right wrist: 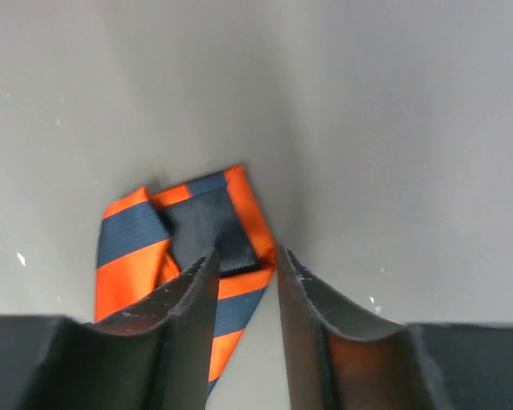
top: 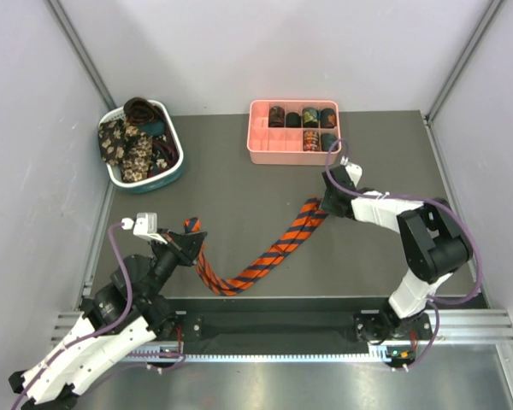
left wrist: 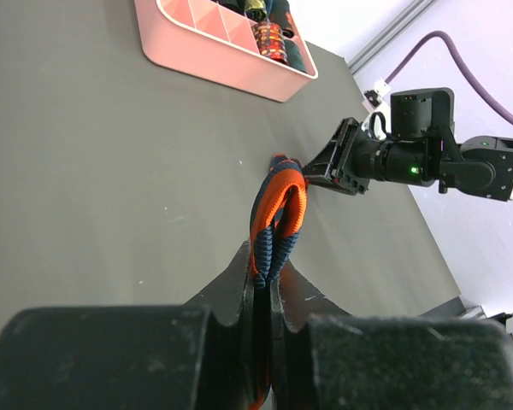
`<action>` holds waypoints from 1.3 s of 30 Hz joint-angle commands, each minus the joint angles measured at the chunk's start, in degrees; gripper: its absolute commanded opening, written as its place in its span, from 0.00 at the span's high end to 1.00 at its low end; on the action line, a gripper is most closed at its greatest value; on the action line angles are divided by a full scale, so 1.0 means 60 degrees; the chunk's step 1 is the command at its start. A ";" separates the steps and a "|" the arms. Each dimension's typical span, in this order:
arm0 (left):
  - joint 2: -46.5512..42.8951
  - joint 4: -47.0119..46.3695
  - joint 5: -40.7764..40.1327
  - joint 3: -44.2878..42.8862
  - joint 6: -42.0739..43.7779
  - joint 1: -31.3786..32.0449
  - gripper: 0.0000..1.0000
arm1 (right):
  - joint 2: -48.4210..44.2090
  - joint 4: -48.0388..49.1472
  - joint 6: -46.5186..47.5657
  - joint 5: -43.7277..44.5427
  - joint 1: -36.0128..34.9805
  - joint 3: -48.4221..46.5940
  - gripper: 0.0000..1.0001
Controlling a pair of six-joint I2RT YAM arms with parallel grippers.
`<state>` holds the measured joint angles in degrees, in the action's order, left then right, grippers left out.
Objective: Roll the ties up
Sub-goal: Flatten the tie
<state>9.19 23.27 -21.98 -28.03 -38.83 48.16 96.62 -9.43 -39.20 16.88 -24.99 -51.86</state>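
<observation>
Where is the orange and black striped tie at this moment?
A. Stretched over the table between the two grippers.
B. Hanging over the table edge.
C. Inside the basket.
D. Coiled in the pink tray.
A: the striped tie runs as a long strip from the left gripper, which pinches one end, to the right gripper.

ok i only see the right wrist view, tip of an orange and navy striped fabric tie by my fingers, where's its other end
observer: The left gripper is shut on it, fingers clamped, at the table's near left.
operator: is the tie pulled straight
observer: No, the orange and navy striped tie runs in a loose curve across the dark table between the two arms.
operator: anywhere to put it once rolled
observer: A pink plastic compartment tray sits beyond the right gripper, with several rolled ties in it.
</observation>
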 commanded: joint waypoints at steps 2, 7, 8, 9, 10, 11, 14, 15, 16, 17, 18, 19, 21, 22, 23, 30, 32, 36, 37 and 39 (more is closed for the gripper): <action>-0.0082 -0.0157 -0.0072 -0.0133 0.0129 0.0015 1.00 | 0.0450 -0.0362 -0.0190 -0.0030 -0.0200 0.0102 0.79; -0.0081 -0.0142 -0.0058 -0.0118 0.0085 0.0030 1.00 | 0.0259 -0.0478 0.0161 0.0071 -0.0171 -0.0102 1.00; -0.0082 -0.0113 -0.0072 -0.0133 0.0099 0.0030 1.00 | 0.0245 -0.0537 0.0219 0.0043 -0.0069 -0.0204 1.00; -0.0096 -0.0099 -0.0072 -0.0133 0.0099 0.0015 1.00 | 0.0216 -0.0552 0.0365 -0.0030 -0.0010 -0.0336 1.00; -0.0096 -0.0069 -0.0145 -0.0118 0.0070 0.0030 1.00 | 0.0201 -0.0552 0.0424 -0.0248 0.0078 -0.0380 1.00; -0.0096 -0.0069 -0.0160 -0.0118 0.0056 0.0030 1.00 | 0.0186 -0.0552 0.0469 -0.0309 0.0151 -0.0424 1.00; -0.0111 -0.0084 -0.0175 -0.0031 0.0012 0.0015 1.00 | 0.0025 -0.0465 0.0659 -0.0558 0.0532 -0.0483 1.00; -0.0096 -0.0084 -0.0175 -0.0016 -0.0003 0.0030 1.00 | -0.0033 -0.0435 0.0746 -0.0674 0.0765 -0.0541 1.00; -0.0111 -0.0084 -0.0175 0.0013 0.0011 0.0030 0.96 | -0.0063 -0.0420 0.0805 -0.0762 0.0927 -0.0571 1.00; -0.0082 -0.0171 -0.0132 0.0072 0.0012 0.0030 0.92 | -0.0078 -0.0391 0.0936 -0.0879 0.1262 -0.0615 1.00; -0.0096 -0.0215 -0.0088 0.0101 0.0099 0.0030 0.83 | -0.0092 -0.0391 0.1010 -0.1098 0.1439 -0.0702 1.00; -0.0096 -0.0274 -0.0044 0.0131 0.0143 0.0015 0.76 | -0.0092 -0.0391 0.1069 -0.1245 0.1658 -0.0776 1.00; -0.0052 -0.0391 0.0001 0.0204 0.0173 0.0015 0.60 | -0.0063 -0.0391 0.1274 -0.1494 0.2257 -0.1038 1.00; -0.0038 -0.0420 -0.0028 0.0219 0.0187 0.0015 0.52 | -0.0034 -0.0406 0.1318 -0.1597 0.2464 -0.1171 1.00; 0.0006 -0.0464 -0.0043 0.0277 0.0202 0.0015 0.35 | -0.0034 -0.0420 0.1391 -0.1714 0.2684 -0.1302 1.00; 0.0811 -0.1035 -0.0277 0.0322 0.0524 0.0030 0.11 | 0.1091 -0.0829 0.1304 -0.2609 0.4984 -0.3831 1.00; 0.1307 -0.1080 -0.0526 0.0263 0.0539 0.0030 0.11 | 0.1429 -0.1123 0.1129 -0.2565 0.5481 -0.4726 1.00; 0.1953 -0.1094 -0.0819 0.0102 0.0495 0.0030 0.10 | 0.2453 -0.1385 0.1025 -0.3046 0.6186 -0.6001 0.78; 0.2129 -0.1124 -0.0805 0.0087 0.0495 0.0030 0.10 | 0.2616 -0.1605 0.1040 -0.3005 0.6274 -0.6281 0.63; 0.2247 -0.1197 -0.0732 0.0072 0.0481 0.0030 0.10 | 0.2778 -0.2133 0.1128 -0.2874 0.6377 -0.6723 0.35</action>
<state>21.69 20.08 -25.15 -26.13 -36.69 48.16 111.72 -17.32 -32.97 0.62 12.23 -87.59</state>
